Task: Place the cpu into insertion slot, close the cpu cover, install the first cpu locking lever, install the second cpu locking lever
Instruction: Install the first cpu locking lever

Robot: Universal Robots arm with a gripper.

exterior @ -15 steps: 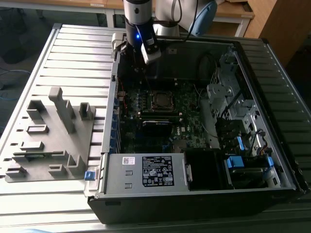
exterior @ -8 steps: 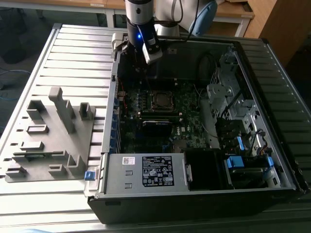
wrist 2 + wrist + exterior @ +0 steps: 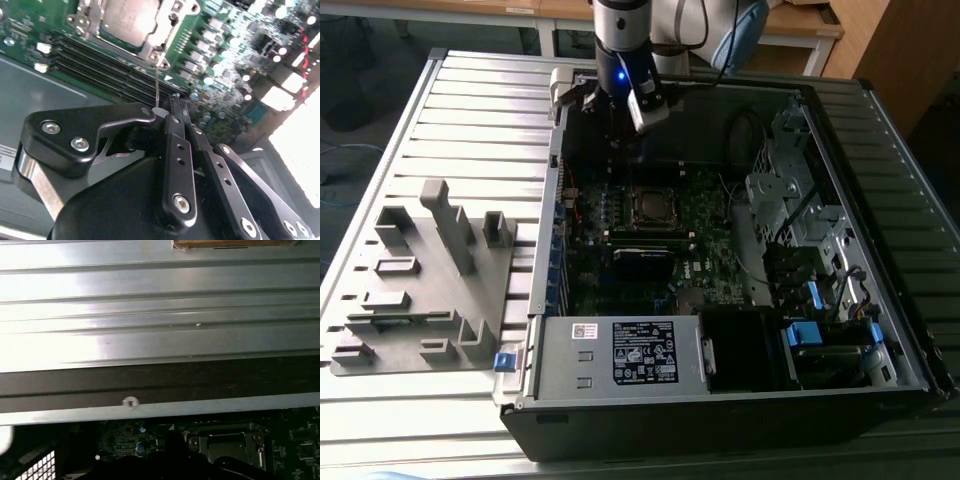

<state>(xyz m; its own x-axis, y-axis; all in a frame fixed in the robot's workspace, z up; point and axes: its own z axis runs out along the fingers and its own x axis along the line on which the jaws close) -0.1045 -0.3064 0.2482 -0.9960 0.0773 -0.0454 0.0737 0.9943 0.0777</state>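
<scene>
You see the ribbed desk (image 3: 470, 110) carrying the computer case (image 3: 840, 130), its side open above the green circuit board (image 3: 720, 250). The hand (image 3: 177, 100) hangs inside the case, fingers drawn together, tips just beside a thin lever rod (image 3: 157, 85). The cpu (image 3: 127, 17) sits in the insertion slot (image 3: 634, 206), framed by the cpu cover (image 3: 150, 47) lying flat

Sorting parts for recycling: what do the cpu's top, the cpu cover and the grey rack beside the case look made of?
The cpu: metal top, grey-silver, catching soft glare. The cpu cover: thin bright metal, likely steel, with sharp glints along its edges. The grey rack: probably plastic, uniform matte grey without shine.
</scene>
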